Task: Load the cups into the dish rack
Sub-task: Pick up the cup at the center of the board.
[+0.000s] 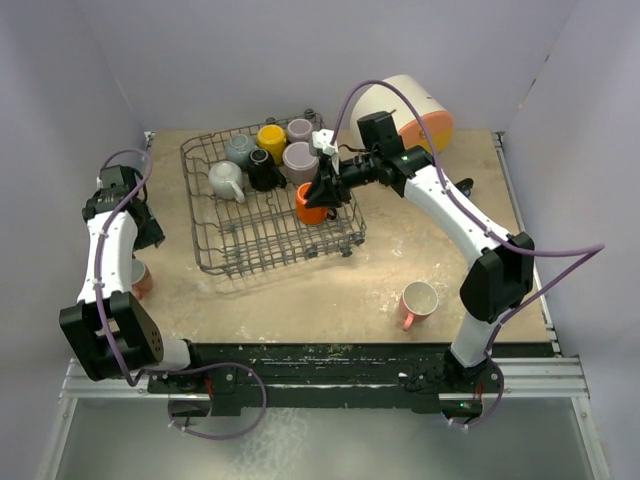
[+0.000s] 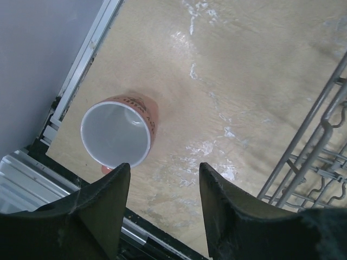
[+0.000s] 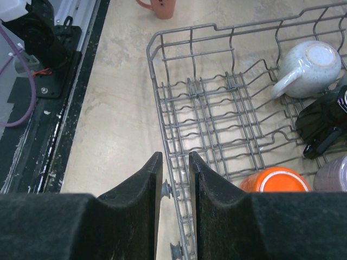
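Note:
The grey wire dish rack stands mid-table and holds several cups, bottoms up: yellow, mauve, black, white and orange. My right gripper hovers over the rack's right side beside the orange cup. In its wrist view the gripper is open a narrow gap, empty, above the rack's rim wire. My left gripper is open and empty, just above a salmon cup standing near the table's left edge.
A pink cup stands upright on the table at the front right. A big white cylinder with an orange front lies behind the rack at the back right. The rack's corner is right of my left gripper.

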Controlling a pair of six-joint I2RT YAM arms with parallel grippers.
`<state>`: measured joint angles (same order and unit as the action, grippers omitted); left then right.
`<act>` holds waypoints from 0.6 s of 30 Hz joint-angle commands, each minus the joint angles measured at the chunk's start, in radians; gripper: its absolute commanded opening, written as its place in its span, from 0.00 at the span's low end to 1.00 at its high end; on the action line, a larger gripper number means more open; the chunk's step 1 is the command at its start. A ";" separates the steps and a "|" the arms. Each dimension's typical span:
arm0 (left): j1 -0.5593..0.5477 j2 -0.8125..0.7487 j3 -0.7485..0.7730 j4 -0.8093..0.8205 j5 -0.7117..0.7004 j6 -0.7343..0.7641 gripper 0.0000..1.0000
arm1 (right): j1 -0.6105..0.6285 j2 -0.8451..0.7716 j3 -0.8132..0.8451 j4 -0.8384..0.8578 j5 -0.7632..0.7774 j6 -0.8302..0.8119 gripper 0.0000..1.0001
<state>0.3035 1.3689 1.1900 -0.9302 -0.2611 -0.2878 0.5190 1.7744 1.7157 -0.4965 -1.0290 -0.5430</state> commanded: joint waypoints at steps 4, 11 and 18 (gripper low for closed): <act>0.047 -0.011 -0.055 0.087 0.017 -0.026 0.58 | 0.003 0.018 0.033 -0.048 0.045 -0.041 0.28; 0.060 0.042 -0.062 0.093 -0.011 -0.068 0.55 | 0.008 0.024 0.026 -0.002 0.069 -0.002 0.28; 0.096 0.096 -0.065 0.104 -0.019 -0.130 0.51 | 0.015 0.005 -0.004 0.010 0.063 0.004 0.28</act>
<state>0.3672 1.4433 1.1301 -0.8696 -0.2653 -0.3634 0.5255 1.8095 1.7149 -0.5137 -0.9581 -0.5495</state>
